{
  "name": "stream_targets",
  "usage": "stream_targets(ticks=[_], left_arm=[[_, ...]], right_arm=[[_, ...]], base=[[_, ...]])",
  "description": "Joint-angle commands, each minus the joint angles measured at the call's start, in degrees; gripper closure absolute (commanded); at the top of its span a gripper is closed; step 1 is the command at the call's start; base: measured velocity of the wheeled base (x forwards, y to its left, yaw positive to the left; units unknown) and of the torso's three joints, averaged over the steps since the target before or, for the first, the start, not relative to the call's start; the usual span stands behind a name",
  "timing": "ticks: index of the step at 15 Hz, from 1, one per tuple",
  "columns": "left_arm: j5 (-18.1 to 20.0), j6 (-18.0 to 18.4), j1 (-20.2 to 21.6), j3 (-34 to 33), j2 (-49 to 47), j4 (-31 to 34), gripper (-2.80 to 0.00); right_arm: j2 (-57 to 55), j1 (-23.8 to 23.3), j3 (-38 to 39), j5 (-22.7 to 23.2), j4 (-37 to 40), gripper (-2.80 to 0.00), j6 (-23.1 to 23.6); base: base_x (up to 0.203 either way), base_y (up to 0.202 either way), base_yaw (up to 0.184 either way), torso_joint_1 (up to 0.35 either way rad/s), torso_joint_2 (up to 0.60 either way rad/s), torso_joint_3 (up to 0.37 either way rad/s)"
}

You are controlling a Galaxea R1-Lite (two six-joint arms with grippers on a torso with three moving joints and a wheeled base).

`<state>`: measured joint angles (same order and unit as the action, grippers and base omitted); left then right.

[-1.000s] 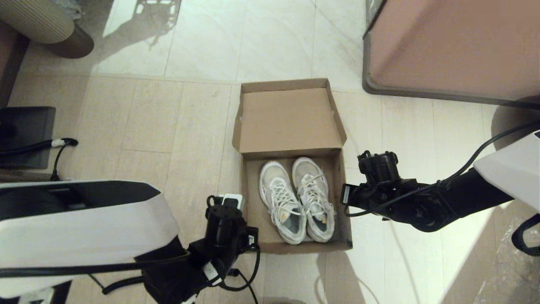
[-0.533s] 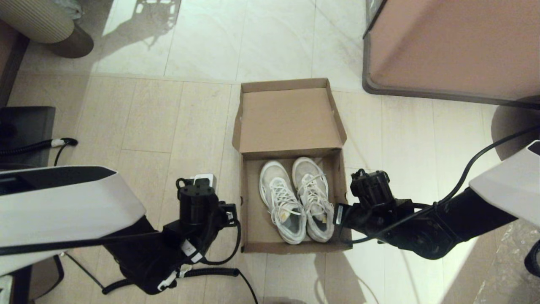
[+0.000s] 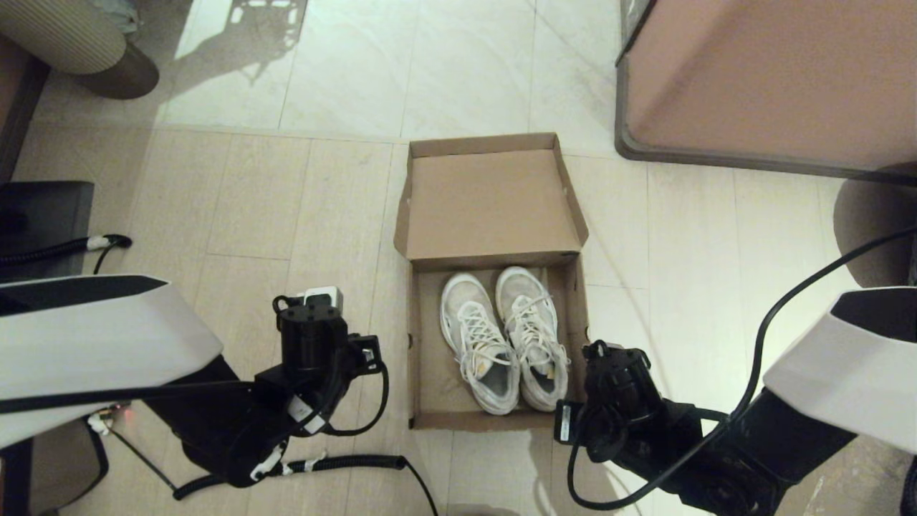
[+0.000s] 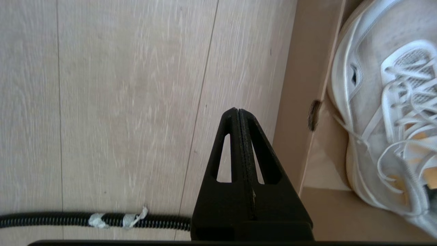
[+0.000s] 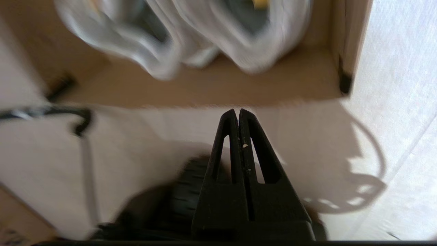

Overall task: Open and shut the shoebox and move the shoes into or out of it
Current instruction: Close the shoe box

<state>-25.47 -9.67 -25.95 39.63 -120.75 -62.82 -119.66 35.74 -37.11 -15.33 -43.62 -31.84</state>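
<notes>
**A:** What's nearest to you in the head view?

**B:** My two arms, low in the frame. The right gripper (image 5: 238,114) is at the lower right, over the tiled floor (image 3: 688,236) just off the near right corner of the shoebox (image 3: 430,373). In its wrist view I see the fingers (image 5: 232,136) clenched flat together, gripping nothing, tips aimed at the box's near wall.

**A:** And the left?

**B:** The left gripper (image 4: 238,114) is at the lower left, over the wood-look floor beside the box's left wall. Its fingers (image 4: 232,136) are also pressed together with nothing between them. A black corrugated cable (image 4: 68,219) with pale tape wrapped on it lies on the floor under that arm.

**A:** Where's the box itself?

**B:** Centre of the frame, on the floor, between my two arms. It's plain brown cardboard, and its hinged lid (image 3: 491,204) is thrown back flat on the far side, inner face up.

**A:** The shoes?

**B:** The white sneakers (image 3: 505,337) lie side by side inside the box, toes toward the lid, heels toward me, laces up. Neither gripper touches them.

**A:** Beyond that?

**B:** A pinkish-brown cabinet (image 3: 774,79) with dark edging fills the upper right. A ribbed round thing (image 3: 71,36) sits in the upper left corner; I can't tell what it is.
</notes>
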Motion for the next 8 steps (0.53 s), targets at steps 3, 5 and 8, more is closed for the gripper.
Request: stream_targets(ticks=[3,5,8], left_arm=[[-0.2,0.2,0.0,2.9,0.8,-0.4,0.0],[-0.8,0.1,0.0,3.1,1.2,-0.5,0.0],[-1.0,0.1,-0.1,3.3,1.2,-0.6,0.0]], right_arm=[[-6.2,-2.1,2.8,-0.7,-1.3,0.0,0.4],[-8.3,-2.8,3.9,-1.1,-4.3,0.0,0.5],[-12.6,-4.1,2.3,-1.4,-8.9,0.0,1.6]], base=[[0.0,0.0,0.0,0.0,0.0,0.0],[0.0,0.0,0.0,0.0,0.0,0.0],[0.0,0.0,0.0,0.0,0.0,0.0]])
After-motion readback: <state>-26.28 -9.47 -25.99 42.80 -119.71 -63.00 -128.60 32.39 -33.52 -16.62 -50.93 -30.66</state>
